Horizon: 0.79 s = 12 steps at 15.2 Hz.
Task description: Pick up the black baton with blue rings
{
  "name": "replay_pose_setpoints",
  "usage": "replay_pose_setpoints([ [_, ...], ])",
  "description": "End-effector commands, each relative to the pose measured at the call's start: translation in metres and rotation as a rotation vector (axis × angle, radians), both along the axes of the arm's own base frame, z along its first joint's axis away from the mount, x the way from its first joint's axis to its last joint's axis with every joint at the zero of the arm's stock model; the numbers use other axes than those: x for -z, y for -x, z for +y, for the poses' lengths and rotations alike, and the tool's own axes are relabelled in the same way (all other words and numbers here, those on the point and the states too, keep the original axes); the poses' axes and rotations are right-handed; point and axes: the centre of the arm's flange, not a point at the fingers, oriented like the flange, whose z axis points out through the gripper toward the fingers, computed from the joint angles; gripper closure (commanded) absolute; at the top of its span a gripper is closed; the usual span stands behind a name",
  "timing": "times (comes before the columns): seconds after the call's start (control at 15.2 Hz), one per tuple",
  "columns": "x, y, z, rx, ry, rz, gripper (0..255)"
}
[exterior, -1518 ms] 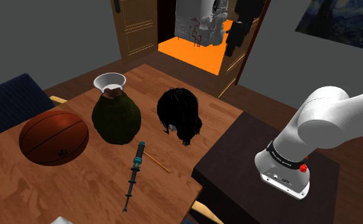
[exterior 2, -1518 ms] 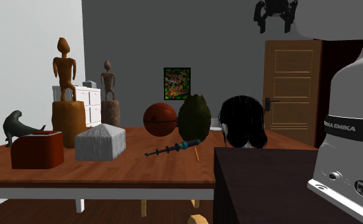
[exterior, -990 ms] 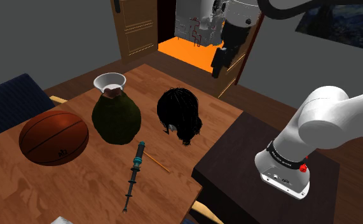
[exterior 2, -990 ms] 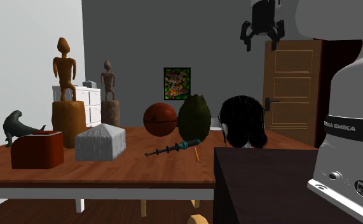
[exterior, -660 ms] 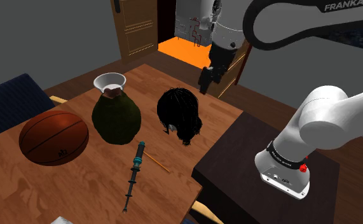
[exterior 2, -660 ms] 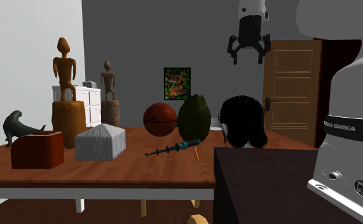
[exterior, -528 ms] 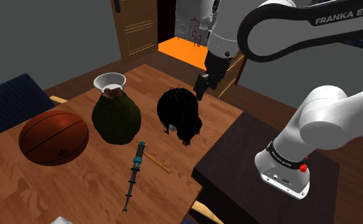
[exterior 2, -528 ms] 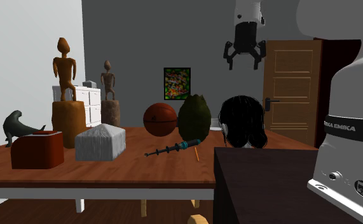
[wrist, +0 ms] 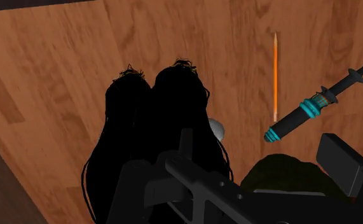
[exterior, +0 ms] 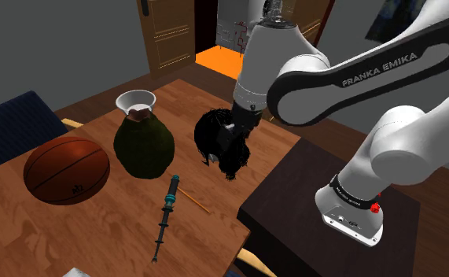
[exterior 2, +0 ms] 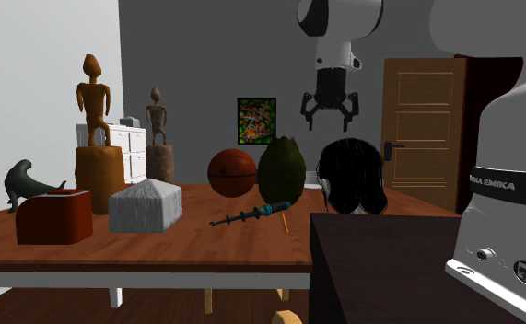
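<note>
**Arm swings in over the table; gripper empty, baton not yet reached**

The gripper (exterior 2: pixel 329 113) has come down and across from up by the doorway over the last second or so. It now hangs above the black wig (exterior: pixel 222 149), well clear of the wooden table (exterior: pixel 26 236); fingers are spread wide, nothing between them. The black baton with blue rings (exterior: pixel 165 214) lies flat on the table, unmoved, just beside a thin orange stick (exterior: pixel 193 200); in the shoulder view it sits nearer the camera than the wig and the dark green vase (exterior: pixel 142 145), with the basketball (exterior: pixel 65 169) off to that view's left. In the wrist view the baton (wrist: pixel 320 105) sits off to one side beyond the wig (wrist: pixel 154 127), not between the fingers. Judgement: approach only, grasp not started; the gripper needs to travel past the wig and then descend. The rod is thin and lies low, so the fingers should straddle it across its length. Wig and vase are close, so there is some risk of brushing them on the way.
</note>
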Motion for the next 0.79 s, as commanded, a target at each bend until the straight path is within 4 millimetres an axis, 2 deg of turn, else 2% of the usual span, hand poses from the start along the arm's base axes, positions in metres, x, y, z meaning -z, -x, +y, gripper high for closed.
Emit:
replay_pose_setpoints([
  [0.0, 0.020, -0.004, 0.019, 0.024, -0.011, -0.008, 0],
  [0.73, 0.126, -0.034, 0.110, 0.148, -0.051, -0.041, 0],
])
